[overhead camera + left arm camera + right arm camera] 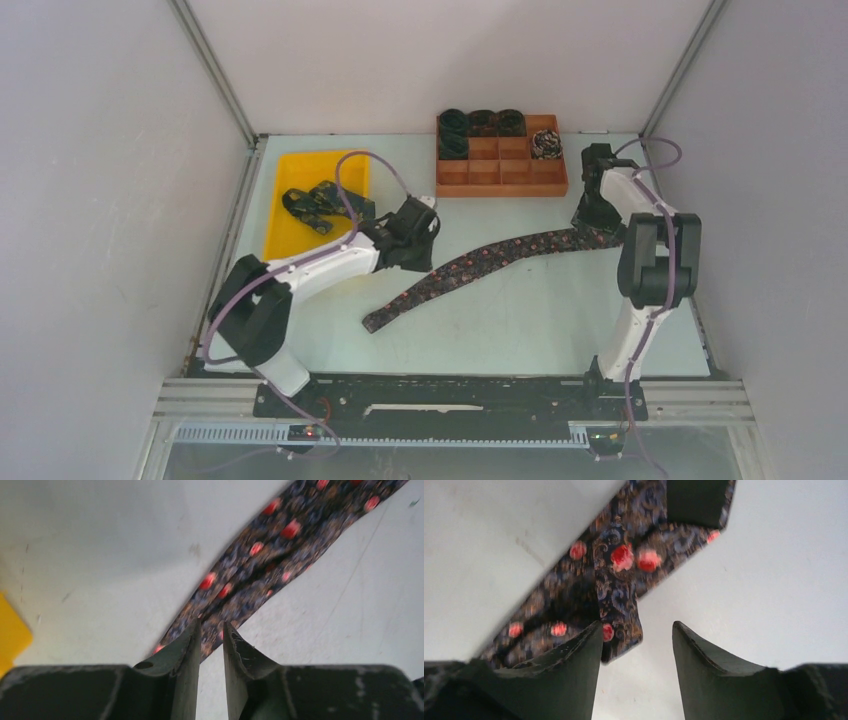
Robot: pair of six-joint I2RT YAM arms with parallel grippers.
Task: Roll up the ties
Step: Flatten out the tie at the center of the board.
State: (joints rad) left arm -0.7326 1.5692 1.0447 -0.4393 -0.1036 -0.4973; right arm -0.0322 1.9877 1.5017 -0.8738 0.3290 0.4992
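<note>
I'm looking into a lab test cell: plain white panels (100, 150) (aluminium-framed) box in my pale worktop (520, 320).

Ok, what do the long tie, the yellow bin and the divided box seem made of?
The long tie: soft patterned fabric, lying limp and curved, end folded over. The yellow bin: probably moulded plastic, smooth uniform colour. The divided box: wood or brown plastic, matte; cannot tell which.
</note>
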